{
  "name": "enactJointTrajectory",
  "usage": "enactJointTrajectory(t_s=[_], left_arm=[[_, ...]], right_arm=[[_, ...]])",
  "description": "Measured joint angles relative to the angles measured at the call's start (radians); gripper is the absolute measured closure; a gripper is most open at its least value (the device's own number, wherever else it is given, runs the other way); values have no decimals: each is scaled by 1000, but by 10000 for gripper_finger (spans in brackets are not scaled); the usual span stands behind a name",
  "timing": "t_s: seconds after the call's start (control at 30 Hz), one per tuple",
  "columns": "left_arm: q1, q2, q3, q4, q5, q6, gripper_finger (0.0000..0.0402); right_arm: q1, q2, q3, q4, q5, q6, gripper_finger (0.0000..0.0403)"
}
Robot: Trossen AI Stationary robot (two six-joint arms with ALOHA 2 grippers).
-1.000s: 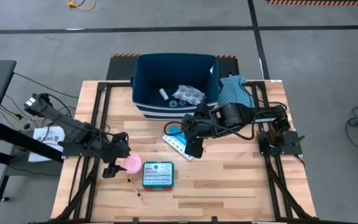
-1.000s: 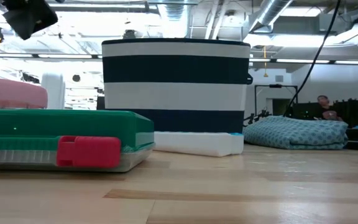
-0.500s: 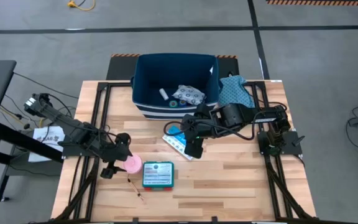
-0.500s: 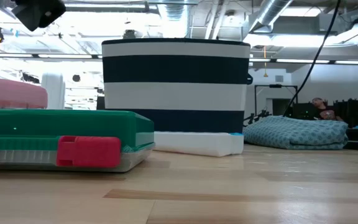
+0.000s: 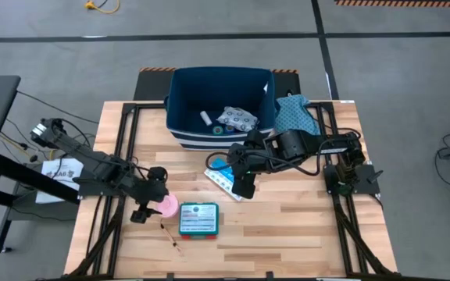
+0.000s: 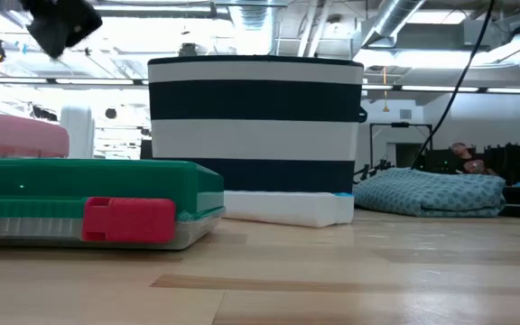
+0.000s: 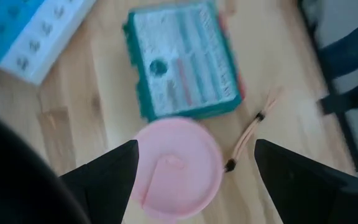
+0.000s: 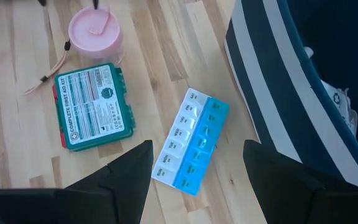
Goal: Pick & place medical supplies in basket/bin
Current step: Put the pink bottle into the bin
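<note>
A pink round container lies flat on the table, with a teal flat box just to its right and a thin cord strap nearer the front edge. My left gripper hangs open above and to the left of the container, slanting down at it, one finger on each side in the left wrist view, touching nothing. My right gripper hovers open over the light-blue and white pill organizer, which lies flat in front of the navy striped bin. The bin holds a white patterned pouch and a small green roll.
A teal dotted cloth lies bunched at the bin's right side. Black frame rails run along both table sides beside the arm bases. Bare wood stretches across the near right part of the table.
My left gripper has rolled about its own pointing line while staying above the pink container; in the low view its dark body has turned and drifted slightly. The right arm and all the supplies have kept still.
</note>
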Motion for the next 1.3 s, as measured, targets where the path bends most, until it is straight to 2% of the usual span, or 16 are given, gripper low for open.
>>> enactJointTrajectory(t_s=[0.17,0.43,0.7,0.93,1.1,1.2,1.3], left_arm=[[20,62,0,0,39,-16,89],[30,77,0,-30,56,-95,89],[6,77,0,-65,131,-370,89],[-109,77,0,-54,128,-647,89],[-238,76,0,-17,50,-853,89],[-332,77,0,2,-59,-1016,89],[-430,96,0,4,-211,-1189,89]], right_arm=[[3,0,0,-2,0,-16,158],[3,0,0,-37,0,-18,158],[3,0,0,-53,0,-18,158],[3,0,0,-53,0,-1,158],[3,0,0,-53,0,53,158],[3,0,0,-53,0,89,158],[-4,0,0,-53,7,103,158]])
